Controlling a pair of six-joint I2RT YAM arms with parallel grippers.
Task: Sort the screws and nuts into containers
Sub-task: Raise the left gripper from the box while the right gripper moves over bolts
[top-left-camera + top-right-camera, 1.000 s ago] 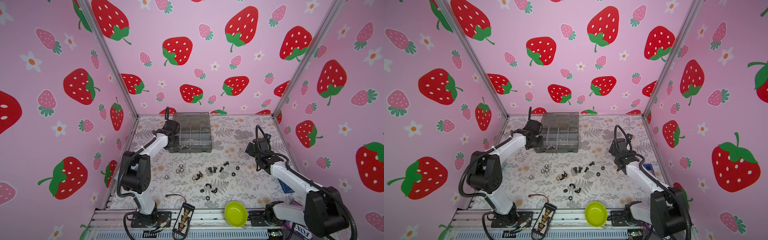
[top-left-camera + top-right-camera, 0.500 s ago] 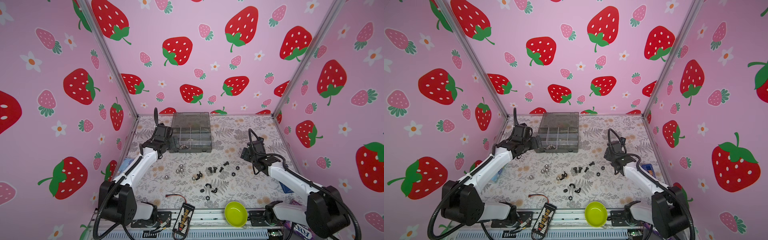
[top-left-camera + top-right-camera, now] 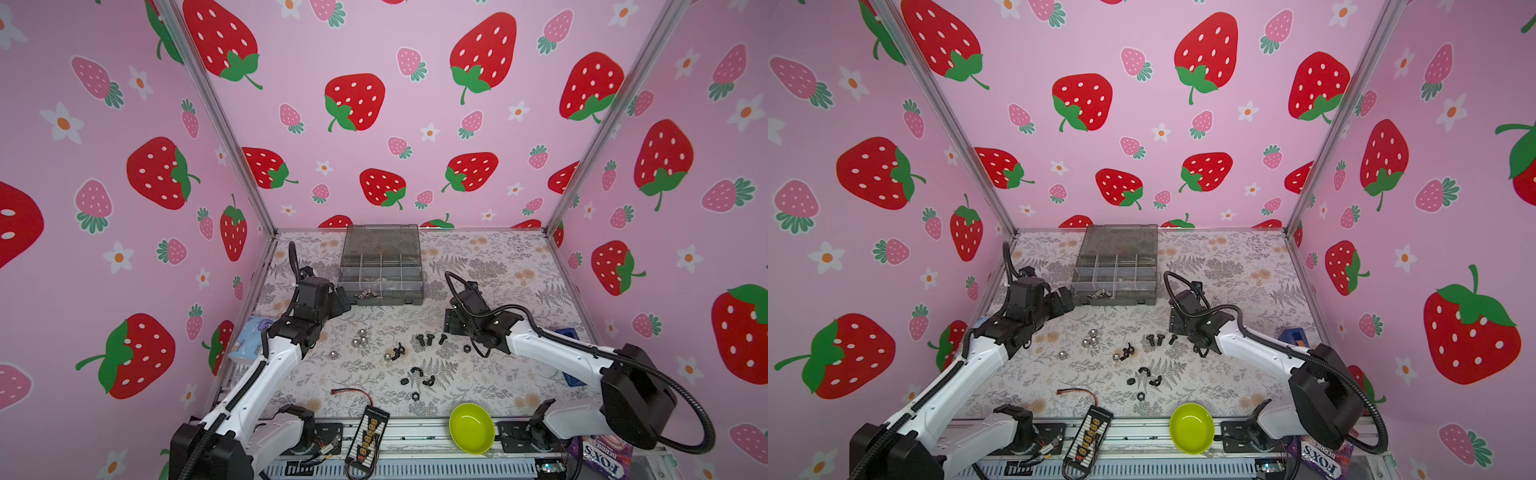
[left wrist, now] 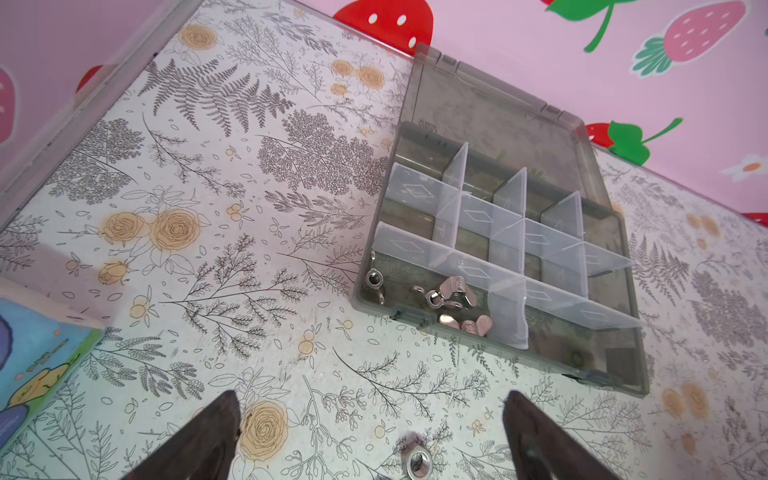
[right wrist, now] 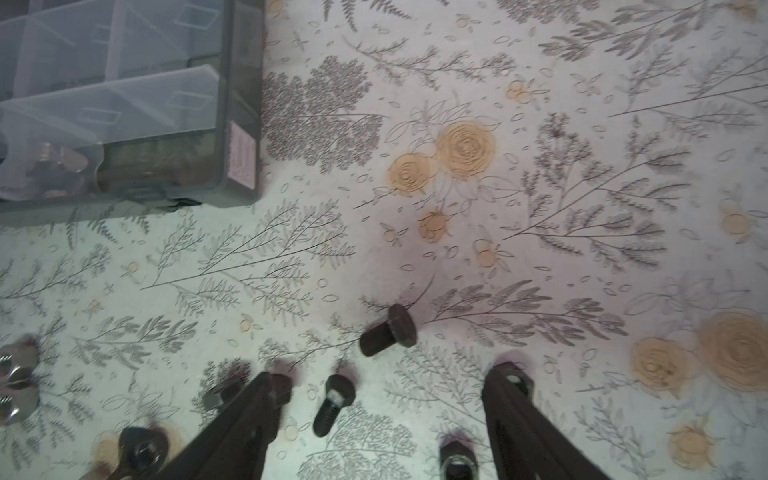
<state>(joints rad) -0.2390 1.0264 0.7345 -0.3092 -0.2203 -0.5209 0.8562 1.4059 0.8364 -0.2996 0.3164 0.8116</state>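
Fern-printed bench [image 3: 498, 266] aside, fix on one black screw [image 5: 334, 405], one of the screws [image 3: 430, 338] lying off the organizer box's [image 3: 386, 300] near right corner. It sits between the fingers of your right pincer [image 5: 386, 374], closer to the finger on the box's side. Its shank points back along the fingers, so closing should pinch it across the shank. That pincer is spread wide and holds nothing; a second screw [image 5: 388, 334] lies just past its tips. Your right arm is plainly the nearer. Your left pincer [image 4: 372, 395], fully spread and empty, hangs off the box's near left corner with a silver nut [image 4: 417, 461] between its fingers. Winged nuts [image 4: 451, 289] lie in one of the containers [image 4: 469, 270] there.
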